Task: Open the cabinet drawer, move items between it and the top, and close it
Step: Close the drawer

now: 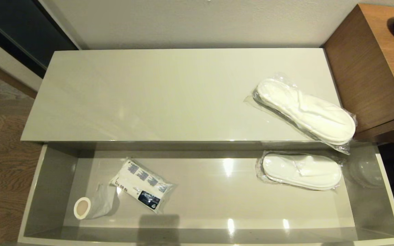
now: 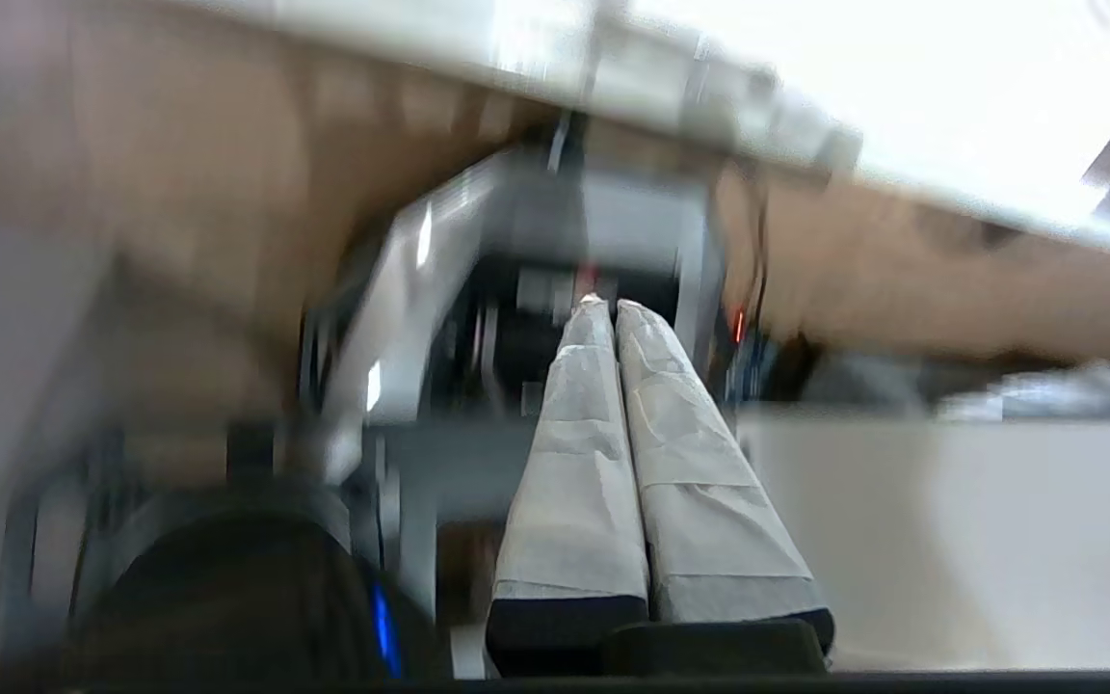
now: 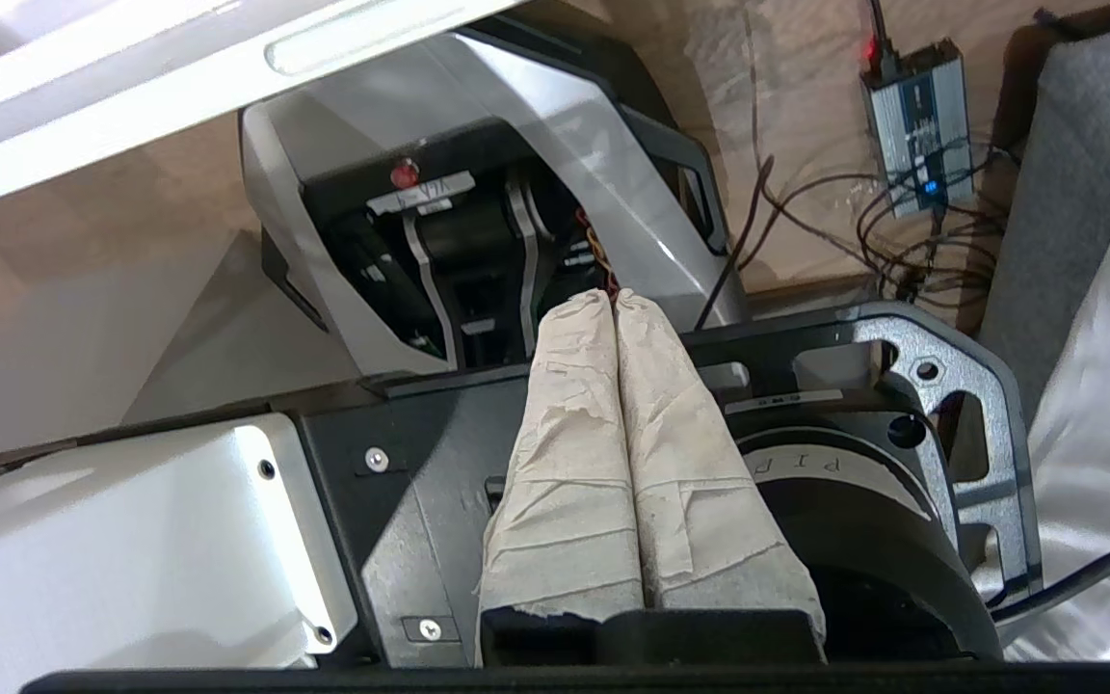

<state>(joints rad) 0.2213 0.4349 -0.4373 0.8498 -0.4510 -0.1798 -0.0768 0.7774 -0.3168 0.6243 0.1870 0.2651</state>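
My left gripper (image 2: 608, 306) has its taped fingers pressed together on nothing, hanging low by the robot's own base, and my right gripper (image 3: 613, 297) is the same: closed, empty, over the base plate. Neither shows in the head view.

The cabinet drawer (image 1: 386, 191) stands pulled fully out toward me. In it, near left, lies the white wrapped bundle (image 1: 143, 186) with blue print, and just left of that a small roll in a clear bag (image 1: 91, 205). At the drawer's far right lies one pack of white slippers (image 1: 301, 171) in clear plastic. A second slipper pack (image 1: 306, 112) rests at an angle on the top (image 1: 149, 95), at its right end, one corner overhanging the near edge.

I judge all of these light and soft. The film looks slick (it may slide between taped pads), so I would pinch the bundle across its narrow middle and take a slipper pack at its loose plastic edge or across the flat sole.
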